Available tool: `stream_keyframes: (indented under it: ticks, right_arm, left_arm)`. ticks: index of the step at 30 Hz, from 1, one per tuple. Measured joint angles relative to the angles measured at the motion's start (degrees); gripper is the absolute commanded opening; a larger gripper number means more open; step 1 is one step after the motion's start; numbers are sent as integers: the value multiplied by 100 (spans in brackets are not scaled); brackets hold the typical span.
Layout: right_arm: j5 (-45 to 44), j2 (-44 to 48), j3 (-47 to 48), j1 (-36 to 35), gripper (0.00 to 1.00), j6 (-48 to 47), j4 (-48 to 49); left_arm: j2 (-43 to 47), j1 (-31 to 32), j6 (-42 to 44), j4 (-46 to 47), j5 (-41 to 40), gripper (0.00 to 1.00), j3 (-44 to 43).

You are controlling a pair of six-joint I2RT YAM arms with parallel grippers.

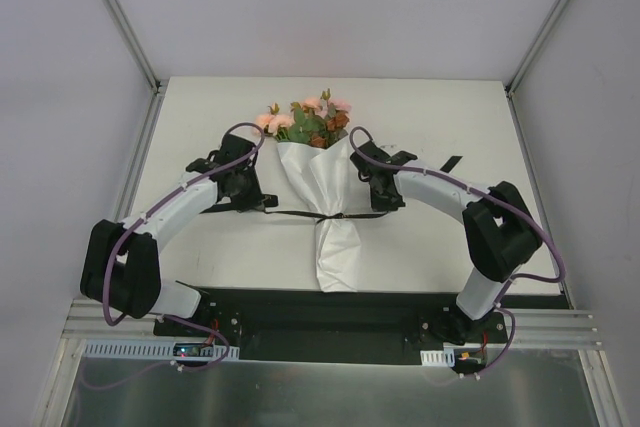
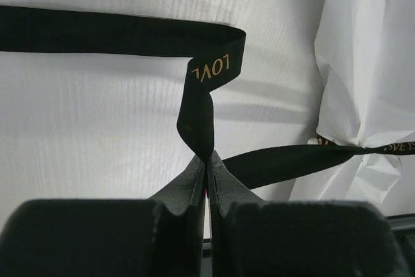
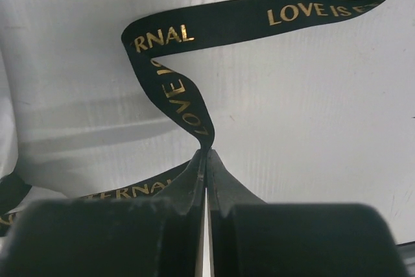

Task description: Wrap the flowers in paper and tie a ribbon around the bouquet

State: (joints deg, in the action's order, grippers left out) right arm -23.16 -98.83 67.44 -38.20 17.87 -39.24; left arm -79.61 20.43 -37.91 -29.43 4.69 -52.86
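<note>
**Both claws pinch the ribbon, one on each side of the wrapped bouquet.**

The bouquet [image 1: 325, 187] lies on the white table [image 1: 440, 107]. Its flowers [image 1: 310, 119] are at the far end, and the white paper [image 1: 336, 247] is gathered round the stems and flares again at the near end. The black ribbon [image 1: 296, 214] crosses the bouquet's cinched waist. Just left of the bouquet, the left gripper [image 2: 206, 159] is pressed together on one ribbon length. Just right of it, the right gripper [image 3: 206, 155] likewise pinches the other length, with gold lettering showing. The wrapping looks done and the ribbon encircles the waist. Whether a knot has formed cannot be told, so tightening or finishing the tie and then releasing probably remain.
</note>
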Motion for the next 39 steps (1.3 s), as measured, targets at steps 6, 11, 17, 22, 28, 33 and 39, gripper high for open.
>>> stream_keyframes:
  ticks: [6,11,17,22,28,33,39]
  right_arm:
    - [428,-63,164,-15,0,-219,0]
    - [748,-170,321,-15,0,-424,70]
    - [1073,-173,317,2,0,-564,151]
    - [1257,-96,133,116,0,-619,321]
    - [1362,70,-153,348,0,-675,396]
    - [1473,164,-170,398,0,-879,470]
    - [2157,177,-173,409,2,-1178,715]
  left_arm:
    - [59,-63,295,72,258,0,-79]
    - [385,-63,466,221,614,0,-79]
    - [422,-57,555,518,1742,0,-111]
    - [376,-66,422,560,1816,0,-116]
    - [315,-170,0,509,1539,0,2]
    - [273,-190,-35,444,1449,0,72]
    - [42,-136,225,535,2317,0,-35]
